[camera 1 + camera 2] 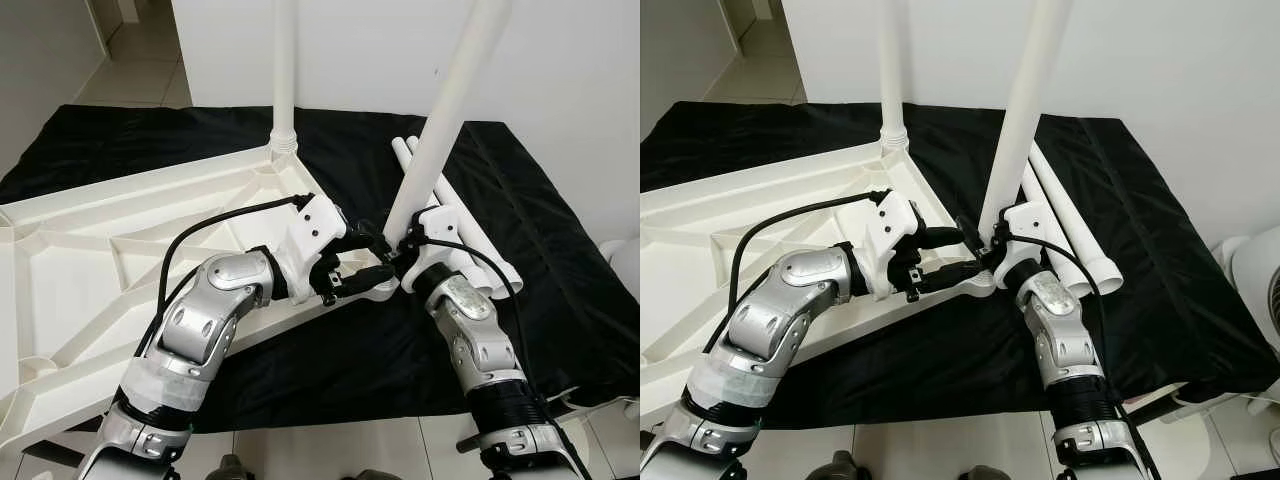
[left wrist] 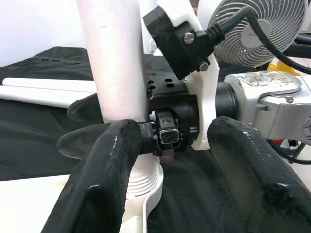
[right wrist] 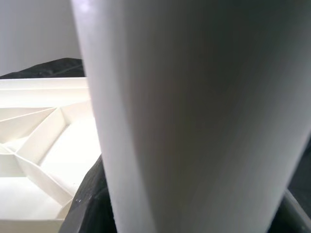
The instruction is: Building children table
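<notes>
A black cloth [image 1: 520, 300] covers a table against a white wall, and on it lies an upturned white plastic tabletop with moulded ribs [image 1: 110, 270], stretching from the near left toward the centre. One white tubular leg [image 1: 284, 70] stands upright in the tabletop's far corner socket. A second white tubular leg [image 1: 450, 110] rises from the near right corner of the tabletop, leaning to the right at its top, its threaded foot seated at the corner socket. Two more white tubular legs [image 1: 1075, 235] lie side by side on the cloth just right of that corner. A grey round fan [image 2: 252, 29] stands on the floor beyond the cloth's right edge.

The robot's two silver arms meet at the near right corner. The right gripper [image 1: 400, 262] pinches the leaning leg low on its shaft, one black finger on either side of the tube. The left gripper [image 1: 362, 268] reaches in from the left, just beside the right one, its fingers [image 2: 104, 184] spread apart: one lies near the leg's base, the other just short of the right wrist.
</notes>
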Motion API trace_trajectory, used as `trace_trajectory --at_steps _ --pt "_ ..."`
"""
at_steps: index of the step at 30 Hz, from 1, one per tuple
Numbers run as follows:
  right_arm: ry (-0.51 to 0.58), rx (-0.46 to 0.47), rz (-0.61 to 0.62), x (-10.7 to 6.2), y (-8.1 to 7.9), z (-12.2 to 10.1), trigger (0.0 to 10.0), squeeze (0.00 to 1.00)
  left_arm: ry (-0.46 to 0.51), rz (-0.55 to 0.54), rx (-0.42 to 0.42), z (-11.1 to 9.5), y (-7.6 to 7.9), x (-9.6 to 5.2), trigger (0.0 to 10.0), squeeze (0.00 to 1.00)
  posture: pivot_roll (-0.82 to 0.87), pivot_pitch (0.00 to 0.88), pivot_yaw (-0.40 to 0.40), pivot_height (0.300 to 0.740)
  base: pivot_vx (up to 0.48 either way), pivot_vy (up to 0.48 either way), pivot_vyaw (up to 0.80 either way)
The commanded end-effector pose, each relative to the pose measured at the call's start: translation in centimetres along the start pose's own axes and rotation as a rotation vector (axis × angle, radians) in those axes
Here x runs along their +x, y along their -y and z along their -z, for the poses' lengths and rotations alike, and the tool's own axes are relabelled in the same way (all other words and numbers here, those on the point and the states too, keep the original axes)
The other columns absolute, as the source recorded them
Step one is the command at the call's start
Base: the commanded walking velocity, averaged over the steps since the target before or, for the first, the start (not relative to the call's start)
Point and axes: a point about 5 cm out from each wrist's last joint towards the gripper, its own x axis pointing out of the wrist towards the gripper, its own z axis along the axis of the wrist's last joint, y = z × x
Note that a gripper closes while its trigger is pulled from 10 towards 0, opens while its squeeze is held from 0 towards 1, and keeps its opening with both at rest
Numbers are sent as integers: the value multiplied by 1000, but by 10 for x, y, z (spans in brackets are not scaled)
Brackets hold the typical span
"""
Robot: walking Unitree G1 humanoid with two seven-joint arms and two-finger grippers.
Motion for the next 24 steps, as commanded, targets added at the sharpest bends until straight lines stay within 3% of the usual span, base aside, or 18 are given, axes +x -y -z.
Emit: trace_trajectory --at_steps 1,8,9,16,20,24 --pt "-142 41 31 -10 0 30 10000 0 0 -104 -11 0 -4 -1 10000 0 51 9 -44 740 0 0 0" --pt "-32 97 208 -2 -17 18 10000 0 1 -100 -16 1 -2 0 10000 0 45 14 -47 740 0 0 0" --pt "-22 119 285 3 -20 15 10000 0 0 -97 -17 3 -1 0 10000 0 45 15 -49 740 0 0 0" --pt "-18 133 405 7 -21 13 10000 0 -7 -81 -13 6 2 0 10000 0 46 15 -52 740 0 0 0" --pt "-22 116 534 12 -26 11 10000 0 -10 -2 4 15 9 -10 10000 0 47 11 -59 740 0 0 0" --pt "-26 114 560 13 -31 11 10000 0 -30 14 14 20 11 -15 10000 0 49 10 -64 740 0 0 0"
